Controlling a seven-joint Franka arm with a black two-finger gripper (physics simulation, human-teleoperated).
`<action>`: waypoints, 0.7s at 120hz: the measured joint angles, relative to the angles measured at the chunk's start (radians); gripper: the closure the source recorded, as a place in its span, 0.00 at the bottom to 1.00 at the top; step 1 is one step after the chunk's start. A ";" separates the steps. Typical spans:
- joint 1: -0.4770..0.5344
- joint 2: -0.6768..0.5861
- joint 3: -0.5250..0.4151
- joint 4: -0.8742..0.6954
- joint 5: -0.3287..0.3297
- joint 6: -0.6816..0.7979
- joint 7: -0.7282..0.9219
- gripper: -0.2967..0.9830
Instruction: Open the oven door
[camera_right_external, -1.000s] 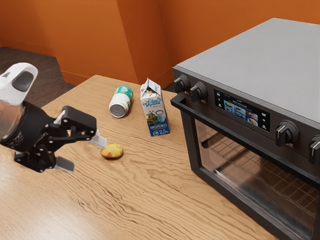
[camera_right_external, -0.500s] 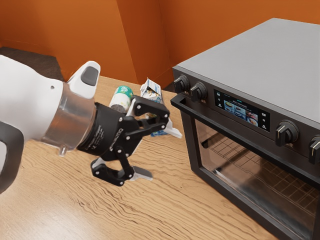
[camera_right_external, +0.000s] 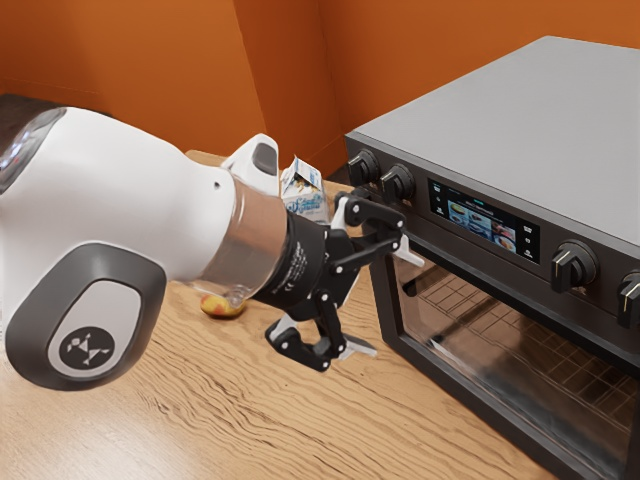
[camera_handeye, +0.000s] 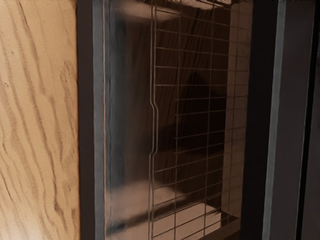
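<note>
One wooden table (camera_right_external: 230, 400), the largest item we list, with the grain running towards the oven.

One dark oven (camera_right_external: 520, 120), grey-topped, on the exterior view's right.

One white arm (camera_right_external: 120, 210), ours, reaching in from the exterior view's left.

One oven door (camera_right_external: 480, 345), our task's object, shut on the oven's front; a wire rack (camera_handeye: 190, 110) shows through its glass.

One long black handle (camera_right_external: 500, 281), set across the door's upper edge, our likely target.

One black gripper (camera_right_external: 383, 298), open, its fingers spread and nothing between them, near the handle's end (whether one finger touches the bar, we cannot tell). We judge the step to be lining up. Should we come in too low, the fingers would close on air or press the glass; too hard a push would jam the door shut or shift the oven. A grip so near the handle's end could slip off once we pull, or if our pull fails to follow the door's swing.

One milk carton (camera_right_external: 303, 195), partly behind the arm.

One yellow-red fruit (camera_right_external: 220, 308), on the table, under the arm.

Several knobs (camera_right_external: 398, 183), which a finger riding too high could catch.
</note>
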 joint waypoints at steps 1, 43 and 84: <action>0.000 0.003 0.000 0.002 0.001 0.001 -0.002 0.23; 0.016 0.143 0.010 0.112 0.006 0.033 -0.082 0.23; 0.032 0.205 0.010 0.134 -0.005 0.043 -0.127 0.23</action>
